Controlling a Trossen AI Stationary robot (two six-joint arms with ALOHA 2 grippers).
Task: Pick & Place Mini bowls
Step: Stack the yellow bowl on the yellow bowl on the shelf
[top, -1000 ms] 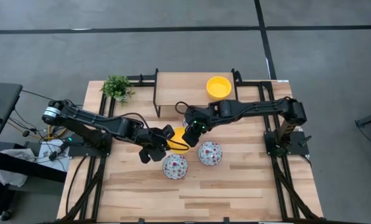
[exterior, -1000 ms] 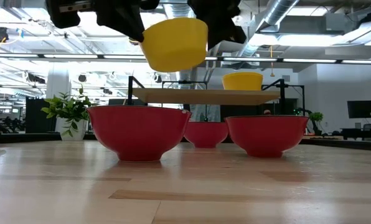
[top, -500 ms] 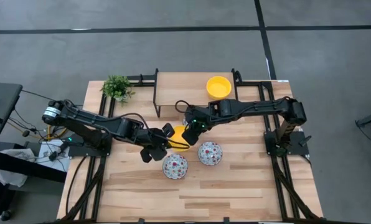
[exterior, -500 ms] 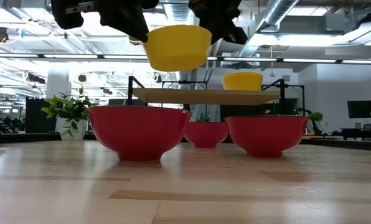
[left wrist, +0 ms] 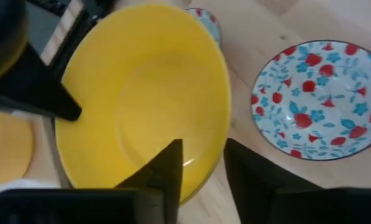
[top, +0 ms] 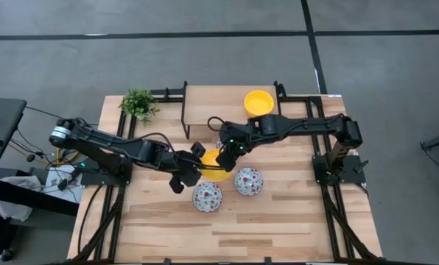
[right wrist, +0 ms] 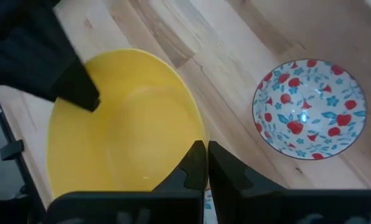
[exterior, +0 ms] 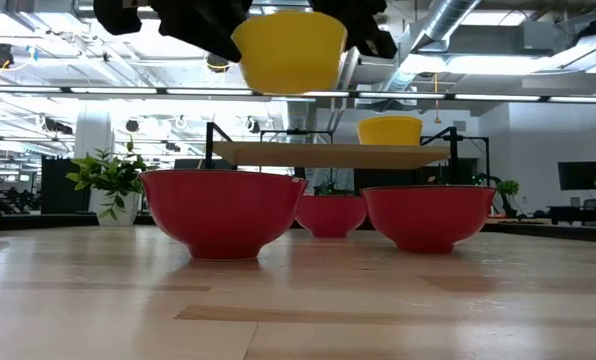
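The right gripper pinches the rim of one raised plain yellow mini bowl as the left lets go; unsynced release could drop it onto the bench.

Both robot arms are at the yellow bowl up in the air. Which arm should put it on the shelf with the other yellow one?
Probably the right gripper. It grips the raised yellow bowl while the left gripper lets go, and its arm already lies along the shelf.
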